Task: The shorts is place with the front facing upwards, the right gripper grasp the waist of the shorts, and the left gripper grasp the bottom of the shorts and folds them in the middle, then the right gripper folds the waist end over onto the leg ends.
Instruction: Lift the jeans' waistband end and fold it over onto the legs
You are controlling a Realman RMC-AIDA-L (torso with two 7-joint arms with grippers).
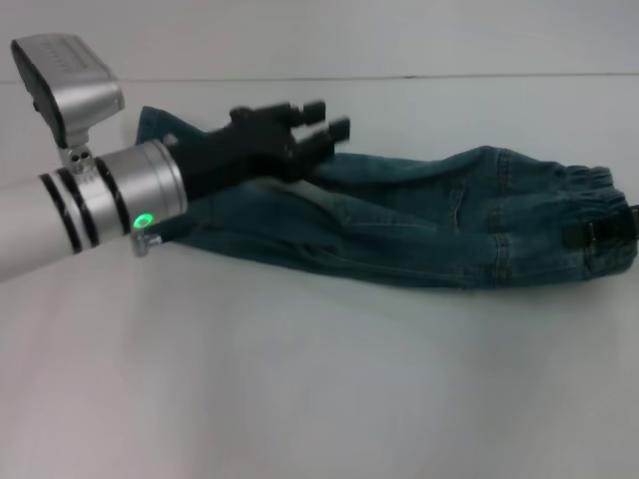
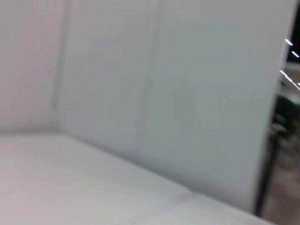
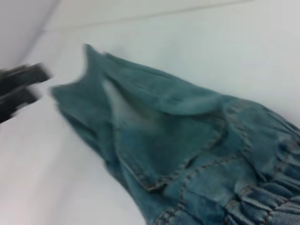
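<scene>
lying folded lengthwise on the white bench (image 1: 300, 379), shorts (image 1: 419, 225), left end effector (image 1: 318, 125) hovering spread open above the leg ends (image 1: 165, 130), right end effector (image 1: 611, 235) at the waist, grip unclear

The black two-finger right gripper (image 1: 611, 238) is cut off by the head view's right edge at the gathered waistband of the blue-green denim shorts (image 1: 419, 225), so its finger state cannot be read. The silver left arm and the black left gripper (image 1: 321, 122) hide the leg hems at the shorts' far left end. In the right wrist view the left gripper (image 3: 18, 89) is a dark smear cut by the edge.
</scene>
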